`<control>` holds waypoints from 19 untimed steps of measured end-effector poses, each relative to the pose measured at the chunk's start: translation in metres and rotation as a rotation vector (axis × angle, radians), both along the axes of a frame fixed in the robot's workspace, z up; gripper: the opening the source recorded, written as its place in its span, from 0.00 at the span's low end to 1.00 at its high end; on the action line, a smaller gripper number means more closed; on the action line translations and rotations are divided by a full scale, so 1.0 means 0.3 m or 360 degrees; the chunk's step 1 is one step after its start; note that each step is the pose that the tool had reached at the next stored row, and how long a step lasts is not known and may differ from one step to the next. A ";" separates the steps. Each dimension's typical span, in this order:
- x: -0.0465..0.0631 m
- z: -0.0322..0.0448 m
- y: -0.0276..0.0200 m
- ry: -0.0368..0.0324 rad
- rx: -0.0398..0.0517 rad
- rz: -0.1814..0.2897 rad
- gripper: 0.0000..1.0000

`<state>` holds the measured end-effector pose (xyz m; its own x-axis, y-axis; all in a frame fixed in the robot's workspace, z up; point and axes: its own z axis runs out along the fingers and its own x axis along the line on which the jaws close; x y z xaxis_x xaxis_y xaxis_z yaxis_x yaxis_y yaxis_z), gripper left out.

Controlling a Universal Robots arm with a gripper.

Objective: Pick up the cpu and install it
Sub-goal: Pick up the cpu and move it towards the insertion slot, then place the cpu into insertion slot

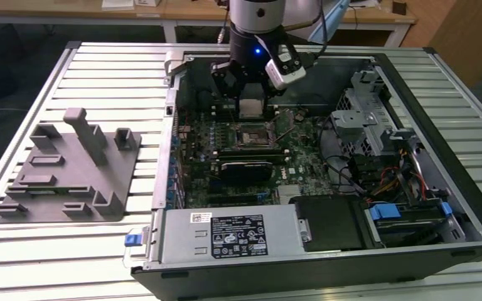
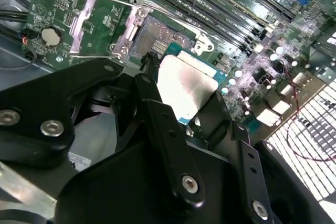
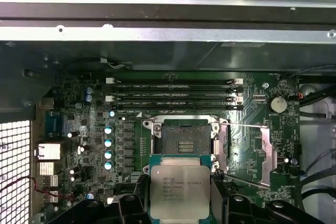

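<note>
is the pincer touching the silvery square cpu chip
Touching. In the first wrist view the black pincer presses against both side edges of the small flat silvery-grey square cpu, clamping it with no gap.

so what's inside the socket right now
No chip: the socket shows bare contacts, its metal plate swung open. The cpu, clamped in the gripper, covers the socket's edge nearest the gripper, so that strip cannot be seen.
</note>
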<state>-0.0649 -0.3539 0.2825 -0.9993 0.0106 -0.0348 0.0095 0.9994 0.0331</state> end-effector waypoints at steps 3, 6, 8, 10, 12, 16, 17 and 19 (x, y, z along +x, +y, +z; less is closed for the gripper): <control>0.012 -0.003 0.000 0.0000 -0.0001 0.0000 0.55; 0.026 -0.010 0.000 0.0000 -0.0001 0.0000 0.55; 0.031 -0.019 0.000 0.0000 -0.0001 0.0000 0.55; 0.035 -0.022 0.000 0.0000 -0.0001 0.0000 0.55; 0.036 -0.022 0.000 0.0000 -0.0001 0.0000 0.55; 0.037 -0.023 0.000 0.0000 -0.0001 0.0000 0.55; 0.037 -0.023 0.000 0.0000 -0.0001 0.0000 0.55; 0.037 -0.023 0.000 0.0000 -0.0001 0.0000 0.55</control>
